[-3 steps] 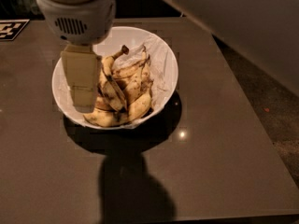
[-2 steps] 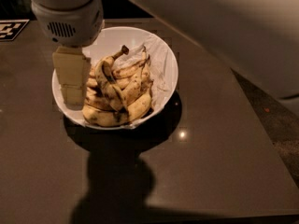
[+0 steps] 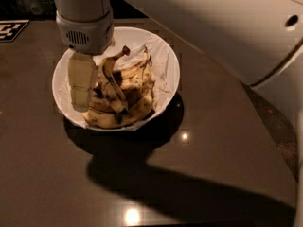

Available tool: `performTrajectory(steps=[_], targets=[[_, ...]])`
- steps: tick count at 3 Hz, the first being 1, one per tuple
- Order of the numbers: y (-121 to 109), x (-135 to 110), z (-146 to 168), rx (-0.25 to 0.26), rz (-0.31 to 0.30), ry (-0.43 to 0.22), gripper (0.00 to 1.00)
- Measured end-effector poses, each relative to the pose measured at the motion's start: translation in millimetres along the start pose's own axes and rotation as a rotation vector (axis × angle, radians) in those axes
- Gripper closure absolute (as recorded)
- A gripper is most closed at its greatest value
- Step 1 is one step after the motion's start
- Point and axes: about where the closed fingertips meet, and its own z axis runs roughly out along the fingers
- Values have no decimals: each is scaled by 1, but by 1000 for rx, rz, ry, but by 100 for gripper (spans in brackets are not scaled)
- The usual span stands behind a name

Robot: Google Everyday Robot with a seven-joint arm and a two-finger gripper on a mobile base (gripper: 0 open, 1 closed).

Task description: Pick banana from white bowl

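1. Pale two-finger gripper (image 3: pixel 83 94) hangs above the wide white bowl (image 3: pixel 166 56) — jaws apart or together, I cannot tell.
2. Long speckled yellow banana (image 3: pixel 111 83) lies just beside it, toward the bowl's centre — lengthwise alongside.

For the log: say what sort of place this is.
Probably an indoor robot test area: dark glossy table, printed marker tag at its corner, gripper over the white bowl of bananas.

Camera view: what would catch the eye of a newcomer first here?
A white bowl sits left of centre on the dark table, heaped with brown-spotted bananas; one banana rises above the heap, dark stem up. The gripper hangs over the bowl's left side, beside that banana, under the big white arm.
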Motion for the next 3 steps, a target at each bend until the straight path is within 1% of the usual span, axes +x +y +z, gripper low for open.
performTrajectory(steps=[1, 2, 3], targets=[[-6, 11, 10, -46, 59, 1, 2], [-11, 29, 12, -72, 129, 3, 1], [-11, 46, 10, -84, 187, 8, 8]])
